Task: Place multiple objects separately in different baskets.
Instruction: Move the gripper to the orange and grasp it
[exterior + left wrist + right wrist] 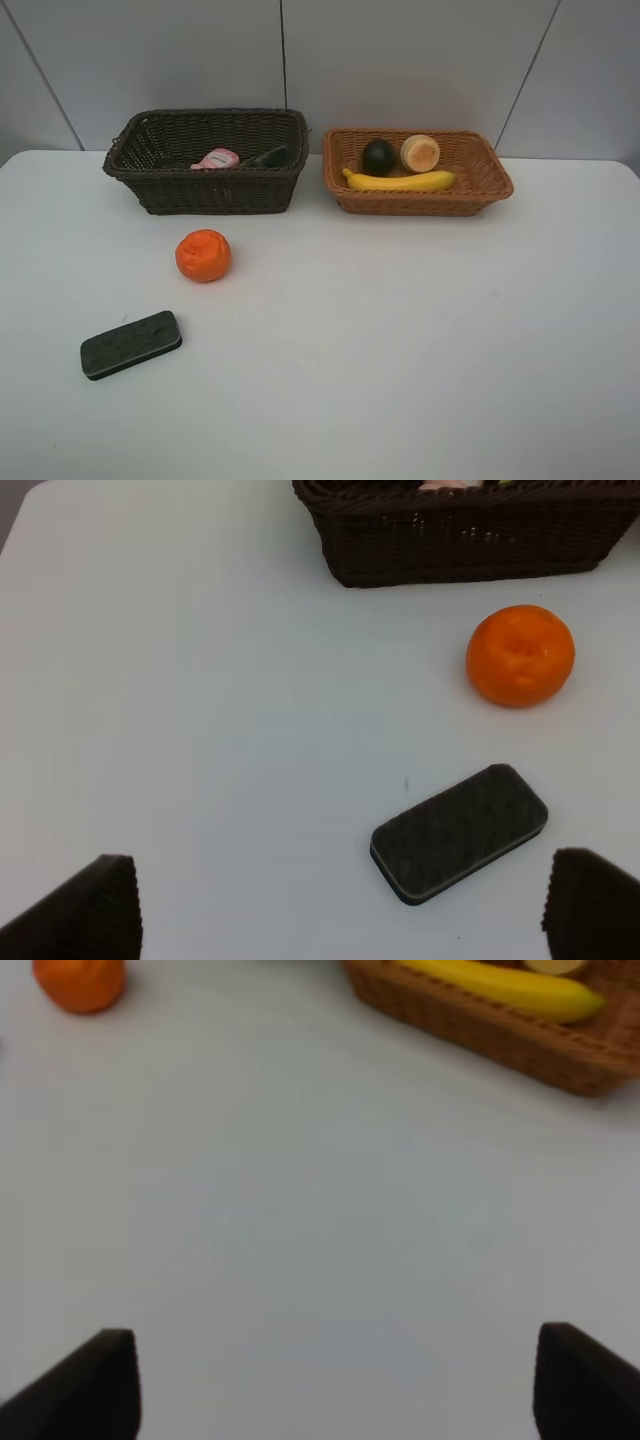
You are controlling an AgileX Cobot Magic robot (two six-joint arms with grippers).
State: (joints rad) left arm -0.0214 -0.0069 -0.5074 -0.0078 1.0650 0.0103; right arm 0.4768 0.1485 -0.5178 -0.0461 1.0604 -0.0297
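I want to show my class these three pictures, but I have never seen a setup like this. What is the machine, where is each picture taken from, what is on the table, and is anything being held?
The machine is a robot with two arms, each ending in a gripper. One picture looks down from a camera mounted high; the arms are out of its sight. The other two come from cameras on the wrists, so the dark shapes in their lower corners are the fingertips of the left gripper and right gripper. Both are open and hold nothing.

On the white table stand a dark brown basket and a lighter tan basket. The dark one holds a pink item and a dark object, hard to identify. The tan one holds a banana, a dark round fruit and a pale round fruit. An orange and a dark eraser lie loose on the table.
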